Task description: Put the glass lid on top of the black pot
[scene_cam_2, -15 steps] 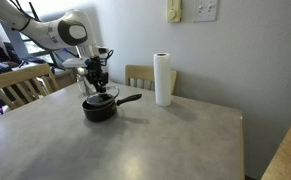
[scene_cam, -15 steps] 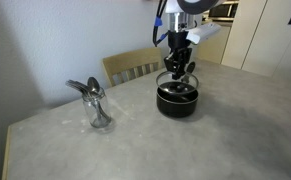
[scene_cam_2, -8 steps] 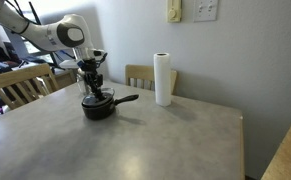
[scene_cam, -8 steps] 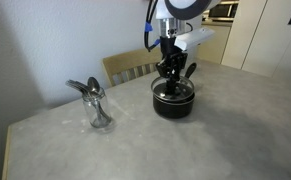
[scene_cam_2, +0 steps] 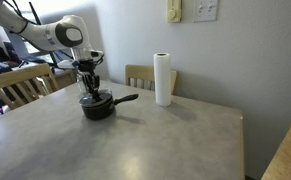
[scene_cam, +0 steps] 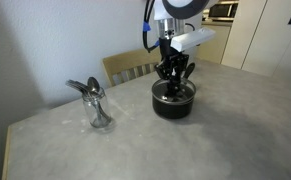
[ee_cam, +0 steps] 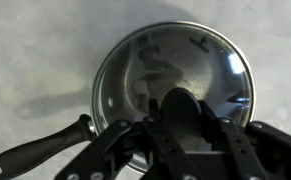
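Note:
The black pot (scene_cam: 173, 104) stands on the grey table near its far edge; it also shows in an exterior view (scene_cam_2: 95, 107) with its long handle (scene_cam_2: 126, 99) pointing right. The glass lid (ee_cam: 175, 55), clear with a metal rim, lies flat on the pot's rim in the wrist view. Its black knob sits between my fingers. My gripper (ee_cam: 179, 106) comes straight down over the pot in both exterior views (scene_cam: 173, 80) (scene_cam_2: 89, 88) and is shut on the knob. The pot's handle (ee_cam: 35, 155) runs off to the lower left in the wrist view.
A clear glass jar of metal spoons (scene_cam: 98, 108) stands on the table (scene_cam: 215, 140), well apart from the pot. A white paper towel roll (scene_cam_2: 163, 80) stands beyond the pot's handle. Wooden chairs (scene_cam: 133, 66) (scene_cam_2: 20, 85) stand at the table's edges.
My gripper has moved a little sideways with the lid. One second ago the lid hung just above the pot; now it rests on the pot's rim.

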